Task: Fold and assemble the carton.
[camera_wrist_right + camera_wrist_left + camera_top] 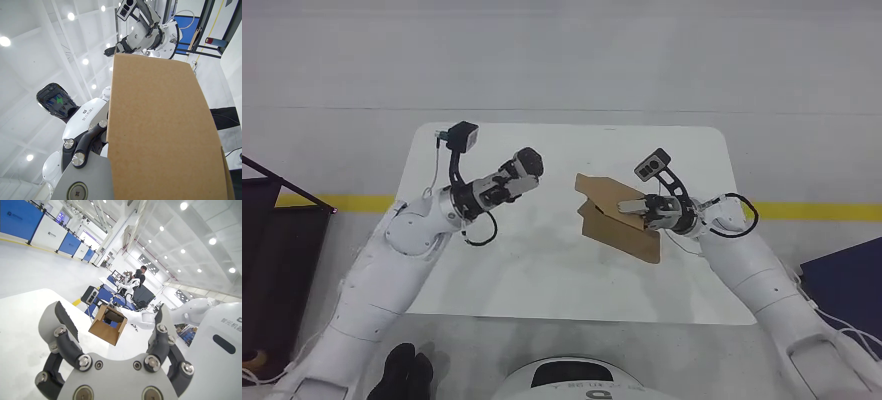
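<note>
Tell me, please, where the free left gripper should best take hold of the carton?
Probably a side wall at the open end of the carton, since that end faces the open left gripper. Come straight in from the left, with one finger inside the wall and one outside. The right gripper holds the far side, so that side is taken.

My left claw (110, 308) is silver-grey metal with black links (65, 348) and dark grey pads (65, 319). Ahead of it, the carton (108, 330) is plain brown cardboard, unprinted and shadowed inside. My right claw (630, 207) shows the same grey and black. Under both claws the tabletop (542, 280) is plain white. Beyond it, the pale grey floor (542, 60) carries a yellow stripe (817, 211).
</note>
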`<action>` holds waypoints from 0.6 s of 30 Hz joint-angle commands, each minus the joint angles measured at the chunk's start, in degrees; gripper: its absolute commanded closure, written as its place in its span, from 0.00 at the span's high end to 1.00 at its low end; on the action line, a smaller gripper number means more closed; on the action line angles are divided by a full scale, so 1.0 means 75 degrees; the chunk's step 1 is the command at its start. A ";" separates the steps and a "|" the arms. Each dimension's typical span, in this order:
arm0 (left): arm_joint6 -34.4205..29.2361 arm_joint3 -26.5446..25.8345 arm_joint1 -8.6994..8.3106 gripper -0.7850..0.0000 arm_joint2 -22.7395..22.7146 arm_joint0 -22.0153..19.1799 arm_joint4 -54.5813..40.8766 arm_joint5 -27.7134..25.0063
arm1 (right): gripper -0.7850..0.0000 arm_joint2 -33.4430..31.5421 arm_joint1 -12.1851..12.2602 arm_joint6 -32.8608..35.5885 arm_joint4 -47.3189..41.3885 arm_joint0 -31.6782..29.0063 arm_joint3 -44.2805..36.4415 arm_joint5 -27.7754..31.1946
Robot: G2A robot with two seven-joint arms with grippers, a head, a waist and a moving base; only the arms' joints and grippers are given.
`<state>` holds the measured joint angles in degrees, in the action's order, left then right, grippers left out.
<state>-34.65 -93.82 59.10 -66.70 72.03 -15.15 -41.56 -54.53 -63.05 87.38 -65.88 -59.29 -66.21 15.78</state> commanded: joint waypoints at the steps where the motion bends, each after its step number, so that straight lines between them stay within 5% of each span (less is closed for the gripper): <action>1: -0.0323 0.0275 0.0026 1.00 0.0123 -0.0127 -0.1950 0.0506 | 0.00 -0.0131 0.0019 0.0024 -0.0034 -0.0091 -0.0082 -0.0080; 7: -0.1280 0.1120 0.0274 1.00 0.0657 -0.0642 -0.5482 0.1633 | 0.00 -0.0309 0.0051 0.0083 0.0248 -0.0325 -0.0125 -0.0177; 10: -0.1652 0.1554 0.0458 1.00 0.1098 -0.0919 -0.7082 0.2927 | 0.00 -0.0345 0.0046 0.0083 0.0287 -0.0431 -0.0227 -0.0198; 18: -0.2084 0.2029 0.0766 1.00 0.1941 -0.1432 -0.7157 0.4334 | 0.00 -0.0470 0.0027 0.0083 0.0287 -0.0548 -0.0240 -0.0249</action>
<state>-49.65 -78.61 64.61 -52.56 61.40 -67.91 -9.98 -57.93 -62.84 88.00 -63.72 -63.32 -67.96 13.96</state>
